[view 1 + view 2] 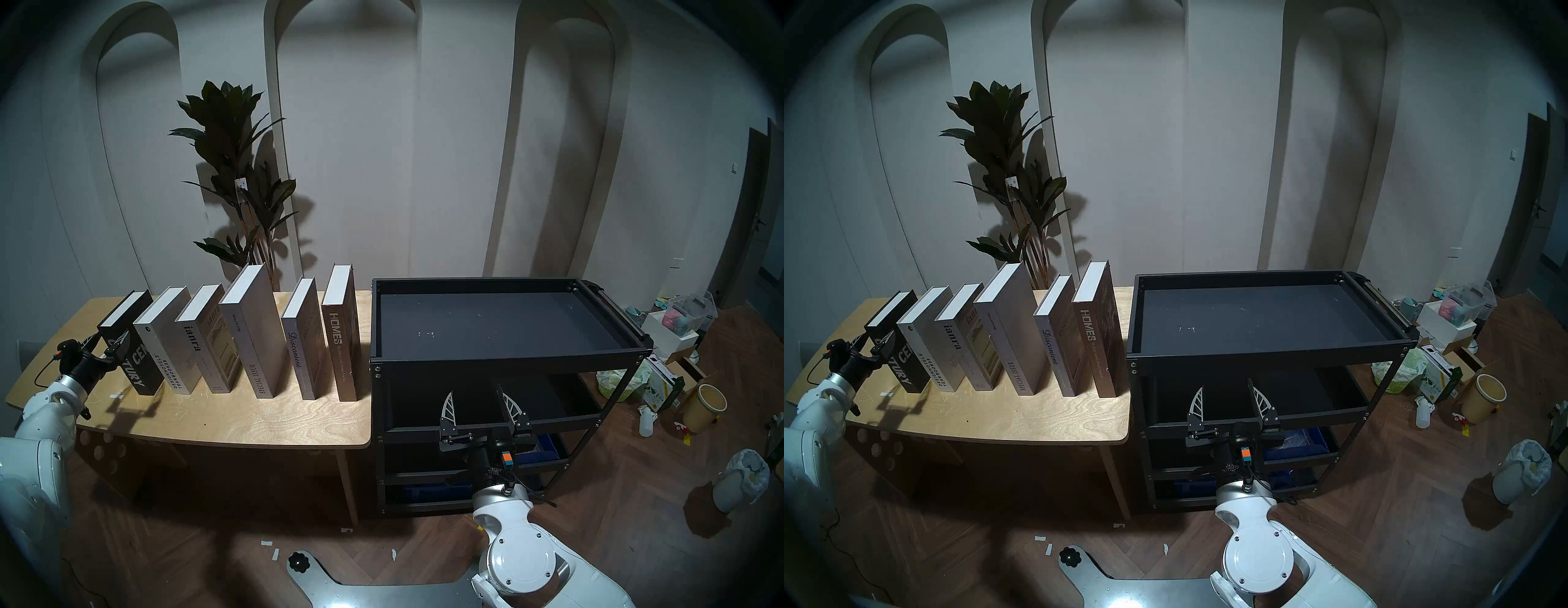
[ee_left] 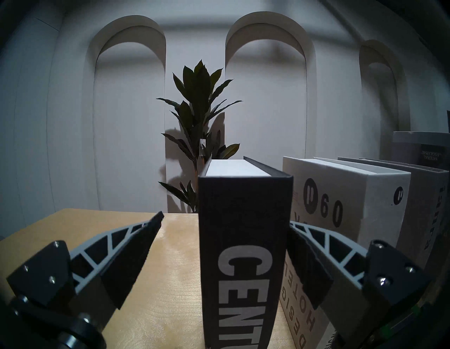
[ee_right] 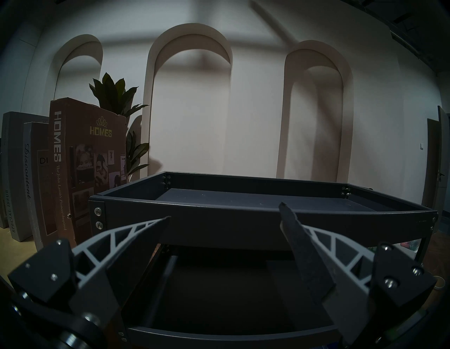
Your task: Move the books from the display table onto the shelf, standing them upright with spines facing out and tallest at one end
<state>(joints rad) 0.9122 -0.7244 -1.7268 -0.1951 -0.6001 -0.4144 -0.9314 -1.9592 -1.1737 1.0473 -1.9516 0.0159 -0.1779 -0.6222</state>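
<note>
Six books (image 1: 237, 339) stand upright in a row, spines out, on the plywood display table (image 1: 263, 420), just beside the black shelf (image 1: 509, 354) with its bare top tray.

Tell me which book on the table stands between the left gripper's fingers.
The black CENTURY book, at the row's left end; the left gripper straddles its spine, open. The others are grey, white or brown.
</note>
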